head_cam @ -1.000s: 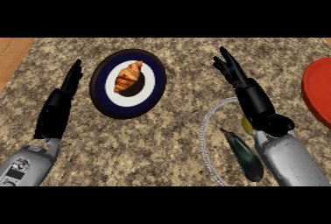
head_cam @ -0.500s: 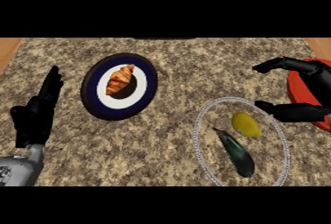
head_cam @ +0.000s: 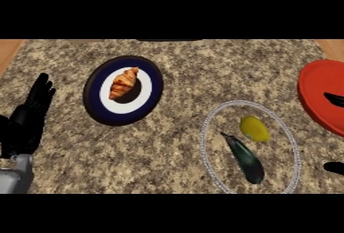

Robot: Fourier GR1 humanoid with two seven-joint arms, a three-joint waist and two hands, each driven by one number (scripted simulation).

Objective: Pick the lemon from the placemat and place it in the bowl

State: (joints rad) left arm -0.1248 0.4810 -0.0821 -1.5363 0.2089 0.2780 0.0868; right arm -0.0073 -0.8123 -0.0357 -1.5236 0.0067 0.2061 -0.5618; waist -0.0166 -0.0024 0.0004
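Head view shows the lemon (head_cam: 255, 129) lying on the placemat (head_cam: 209, 150), a clear oval mat with a pale beaded rim, toward the right of the stone counter (head_cam: 181, 63). The lemon sits in the mat's upper right part, just beside the tip end of a dark green eggplant (head_cam: 245, 159) that stretches slantwise down toward the mat's lower edge; whether the 2 touch cannot be told.

Only 2 small black bits of the right hand (head_cam: 334, 167) show at the right edge: 1 low down, beside the mat's right rim, and 1 higher, over the red bowl (head_cam: 316, 102). Both are well apart from the lemon, which nothing grips. So little of this hand is visible that whether it is spread or curled cannot be told.

The lemon is a small yellow oval, smooth and slightly paler at its top, with its longer axis running roughly up and down in the view.

The bowl lies at the right edge, above and right of the mat, partly cut off by the frame.

At the far left edge the left hand (head_cam: 27, 119) rests with its fingers straight and pointing up, holding nothing. Between it and the mat lies a dark blue plate (head_cam: 149, 77) with a white centre, bearing a croissant (head_cam: 123, 83).
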